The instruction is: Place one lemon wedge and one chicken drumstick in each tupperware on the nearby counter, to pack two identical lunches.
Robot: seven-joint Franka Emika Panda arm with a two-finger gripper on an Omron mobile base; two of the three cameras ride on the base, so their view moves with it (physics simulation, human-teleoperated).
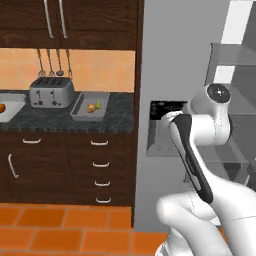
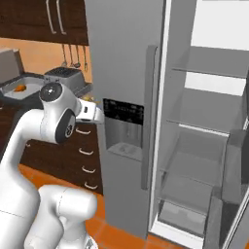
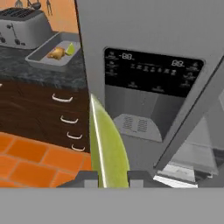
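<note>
In the hand view my gripper [image 3: 109,177] is shut on a yellow-green lemon wedge [image 3: 107,144] that stands up between the fingertips. It hangs in front of the fridge's dispenser panel, right of the counter [image 1: 117,117]. On the counter's right end a grey tupperware [image 1: 77,107] [image 3: 41,59] holds a chicken drumstick [image 1: 91,108] [image 3: 56,53] and a lemon wedge [image 1: 98,105] [image 3: 70,48]. A second tupperware [image 1: 15,102] [image 2: 14,87] lies left of the toaster, with an orange-brown piece [image 1: 1,107] [image 2: 19,88] in it that looks like a drumstick.
A silver toaster [image 1: 51,92] stands between the two trays. The grey fridge door with its dispenser [image 3: 148,87] is close ahead of the hand. To the right the fridge compartment [image 2: 204,146] stands open with bare shelves. Drawers with silver handles [image 1: 100,163] run under the counter.
</note>
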